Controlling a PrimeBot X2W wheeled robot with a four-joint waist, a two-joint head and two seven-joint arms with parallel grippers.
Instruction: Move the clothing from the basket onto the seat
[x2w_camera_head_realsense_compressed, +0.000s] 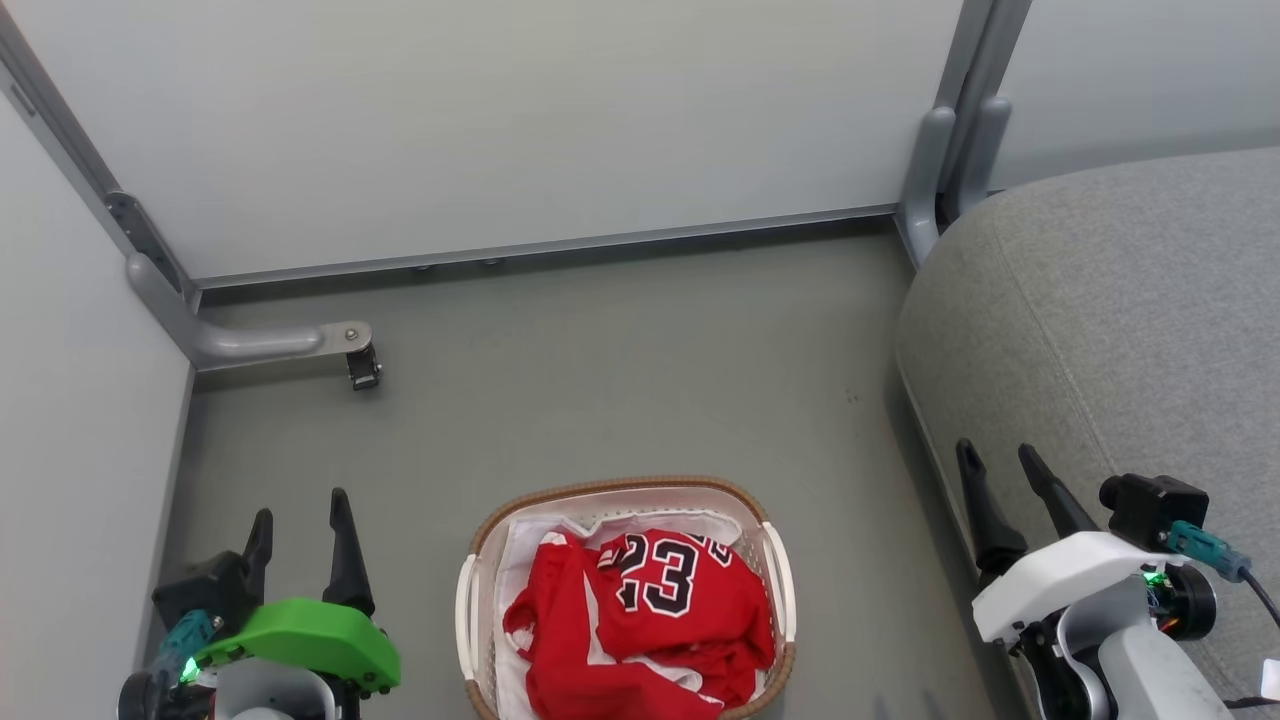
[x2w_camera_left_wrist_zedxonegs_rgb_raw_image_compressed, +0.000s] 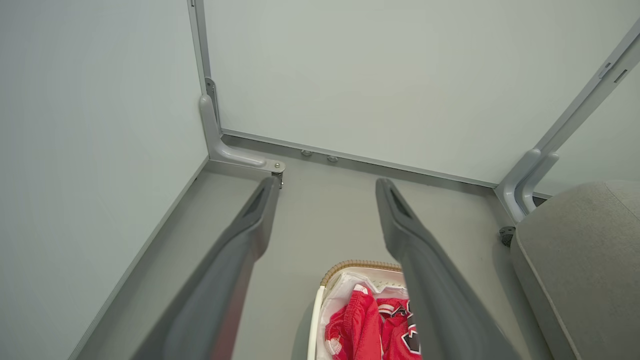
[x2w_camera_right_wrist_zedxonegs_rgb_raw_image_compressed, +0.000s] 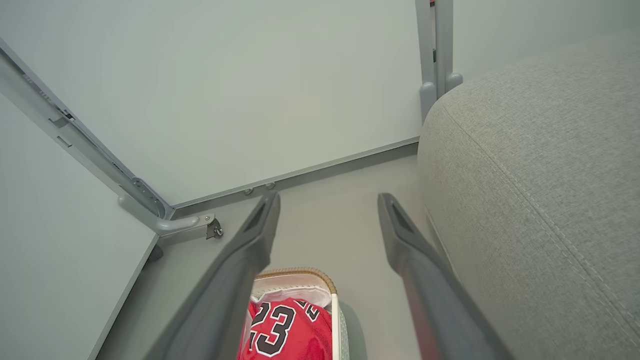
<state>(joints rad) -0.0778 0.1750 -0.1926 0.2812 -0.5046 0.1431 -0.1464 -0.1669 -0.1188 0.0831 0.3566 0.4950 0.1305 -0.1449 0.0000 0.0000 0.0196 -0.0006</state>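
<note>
The red clothing (x2w_camera_head_realsense_compressed: 640, 620), its jersey showing a black "23", lies bunched in the white basket (x2w_camera_head_realsense_compressed: 772, 560) with a brown woven rim, at the bottom middle of the head view. The grey seat (x2w_camera_head_realsense_compressed: 1110, 320) rises on the right. My left gripper (x2w_camera_head_realsense_compressed: 300, 510) hangs open to the left of the basket, holding nothing. My right gripper (x2w_camera_head_realsense_compressed: 1000, 460) stands open over the seat's left side, also empty. In the left wrist view the clothing (x2w_camera_left_wrist_zedxonegs_rgb_raw_image_compressed: 360, 325) and basket (x2w_camera_left_wrist_zedxonegs_rgb_raw_image_compressed: 350, 265) sit low between the fingers (x2w_camera_left_wrist_zedxonegs_rgb_raw_image_compressed: 240, 250). The right wrist view shows the clothing (x2w_camera_right_wrist_zedxonegs_rgb_raw_image_compressed: 290, 330) and seat (x2w_camera_right_wrist_zedxonegs_rgb_raw_image_compressed: 540, 165).
Pale partition walls enclose the grey floor (x2w_camera_head_realsense_compressed: 620, 380). A grey metal foot with a caster (x2w_camera_head_realsense_compressed: 362, 372) juts from the left corner, and a bracket (x2w_camera_head_realsense_compressed: 940, 170) stands at the back beside the seat. A white liner (x2w_camera_head_realsense_compressed: 520, 560) lines the basket.
</note>
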